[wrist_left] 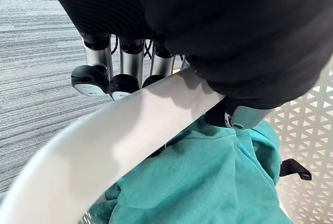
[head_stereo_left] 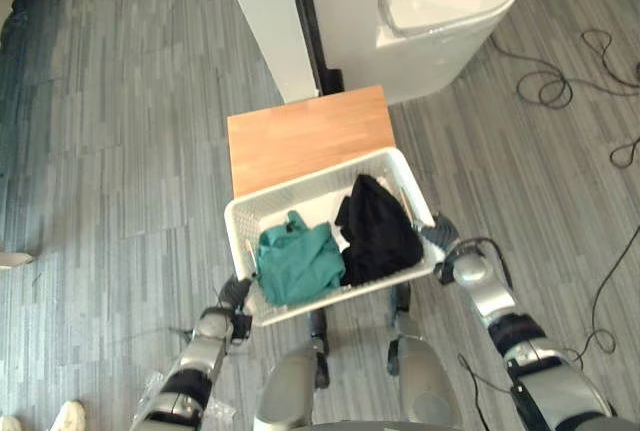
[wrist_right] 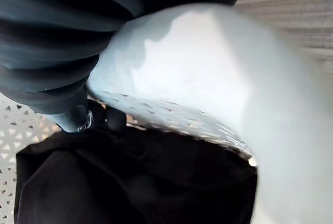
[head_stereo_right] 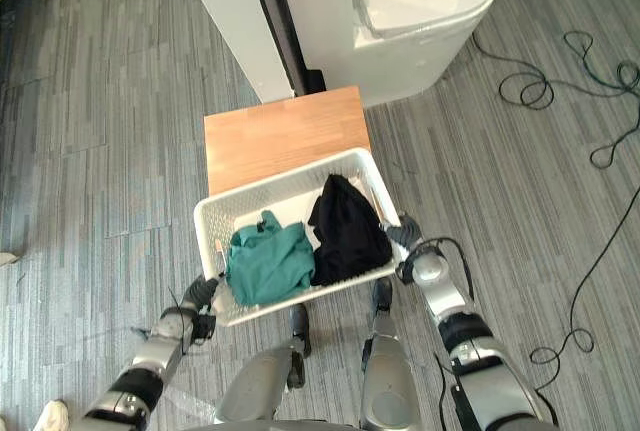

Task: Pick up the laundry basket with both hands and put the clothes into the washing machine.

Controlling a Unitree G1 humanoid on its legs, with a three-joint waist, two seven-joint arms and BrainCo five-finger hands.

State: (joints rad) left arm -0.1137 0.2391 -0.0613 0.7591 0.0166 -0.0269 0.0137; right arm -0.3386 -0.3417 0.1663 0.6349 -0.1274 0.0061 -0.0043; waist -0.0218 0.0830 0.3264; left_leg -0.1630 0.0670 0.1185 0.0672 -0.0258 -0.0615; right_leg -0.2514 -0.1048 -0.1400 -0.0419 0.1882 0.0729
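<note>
Holding the white laundry basket (head_stereo_left: 300,199) over the near edge of the wooden table (head_stereo_left: 305,141): left hand (wrist_left: 130,63) clamped round its left rim. Right hand (head_stereo_left: 445,234) at the right rim, gripping it. Inside, teal garment (head_stereo_left: 298,261) beside black garment (head_stereo_left: 378,231).

Perforated plastic basket (head_stereo_left: 300,193); matt wooden table (head_stereo_left: 300,136).

Straight ahead: wooden table (head_stereo_left: 305,136), top bare, close against the far rim of the basket (head_stereo_left: 300,189). Behind the table: white toilet (head_stereo_left: 440,1), with a white panel (head_stereo_left: 265,21) at its left. Basket ends both taken, left hand (head_stereo_left: 236,296) and right hand (head_stereo_left: 440,234) clasped on the rims. Open floor (head_stereo_left: 120,151) left of the table. Open floor on the right too, crossed by loose cables (head_stereo_left: 545,91) near the toilet.
</note>
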